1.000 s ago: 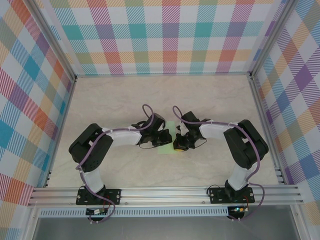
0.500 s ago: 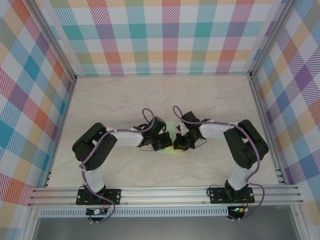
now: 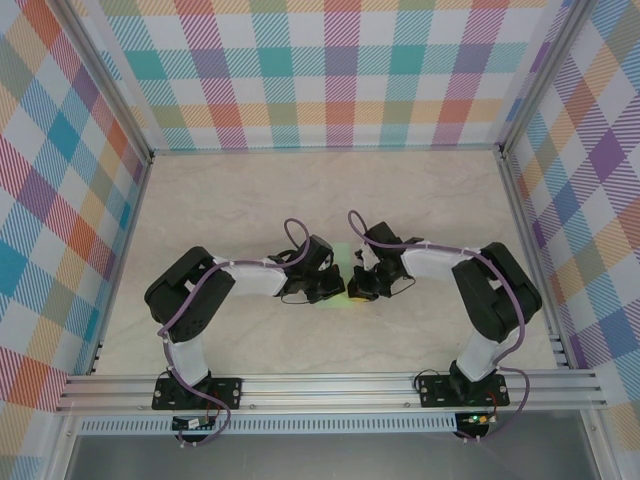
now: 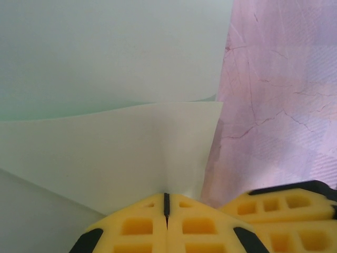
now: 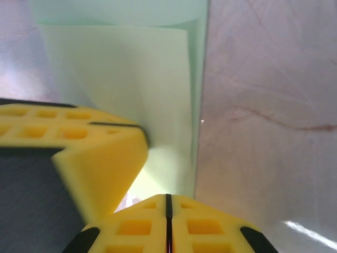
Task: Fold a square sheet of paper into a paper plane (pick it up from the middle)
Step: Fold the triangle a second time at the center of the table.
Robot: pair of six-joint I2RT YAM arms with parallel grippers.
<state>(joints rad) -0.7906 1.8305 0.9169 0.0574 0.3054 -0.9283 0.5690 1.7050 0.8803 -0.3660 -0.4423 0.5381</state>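
I have both arms brought in nose to nose, low over the marbled tabletop (image 3: pixel 250 200). The sheet of paper (image 3: pixel 343 262) lies under and between their tips, with a pale green strip showing just beyond them.

On the left wrist camera the left gripper (image 4: pixel 166 199) is clenched. Its two yellow pads (image 4: pixel 137 226) meet with only a thin dark seam between them. A raised flap of the sheet runs down into that seam, and a soft crease leads straight to the fingertips, so I read it as pinching the paper. Ahead of the fingers a second layer of the sheet lies flat. Its straight edge sits off to the right of the tips, with bare tabletop past it. The other arm's yellow pad shows just right of these fingertips, very close, and I cannot tell whether they touch.

On the right wrist camera the right gripper (image 5: pixel 168 199) is clamped tight too, its pads pressed together along one dark line. The pale green sheet comes right down to its tips and appears caught between them near the paper's edge. The left gripper's finger crosses just left of those tips, over the sheet. Ahead of the right fingers the paper is doubled, one layer's edge lying a little inside the other's. To their right is bare tabletop.
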